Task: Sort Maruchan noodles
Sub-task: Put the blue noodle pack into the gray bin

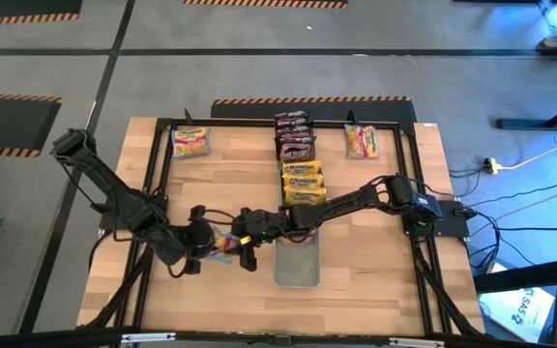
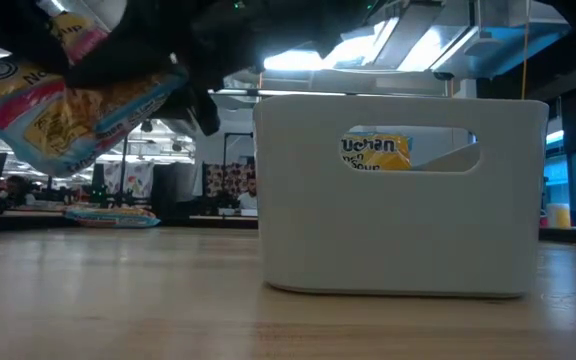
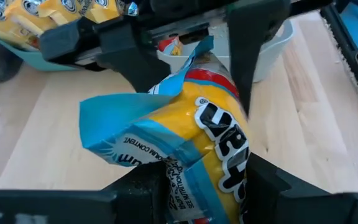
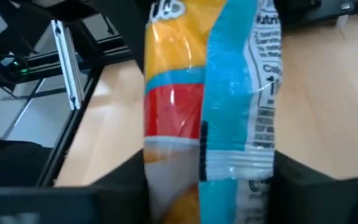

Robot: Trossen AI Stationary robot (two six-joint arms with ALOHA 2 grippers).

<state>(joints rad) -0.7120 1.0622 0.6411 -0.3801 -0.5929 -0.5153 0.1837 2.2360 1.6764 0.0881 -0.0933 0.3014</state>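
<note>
One Maruchan noodles packet (image 1: 223,244), yellow with blue and red print, hangs between my two grippers near the table's front, left of centre. My left gripper (image 1: 204,242) is shut on its left end and my right gripper (image 1: 245,235) on its right end. In the low view the packet (image 2: 58,100) is well above the tabletop. More packets lie in rows at the far side: dark red-brown ones (image 1: 295,135), yellow ones (image 1: 303,182), and a pale pink-yellow one at each side (image 1: 190,142) (image 1: 361,142). My left gripper pinches the packet's near end (image 3: 191,177) between its two fingers (image 3: 135,186), coming slanting down from the table's left. The packet is crumpled and lifted clear of the table. My right gripper pinches the opposite end (image 4: 207,155) between its two fingers (image 4: 123,180), slanting down from the table's right. The packet runs lengthwise away from those fingers.
A white tray (image 1: 296,263) stands just right of the grippers near the front edge. In the low view its pale wall (image 2: 398,250) shows a yellow packet (image 2: 378,152) through the handle hole. A black frame (image 1: 162,145) runs round the tabletop.
</note>
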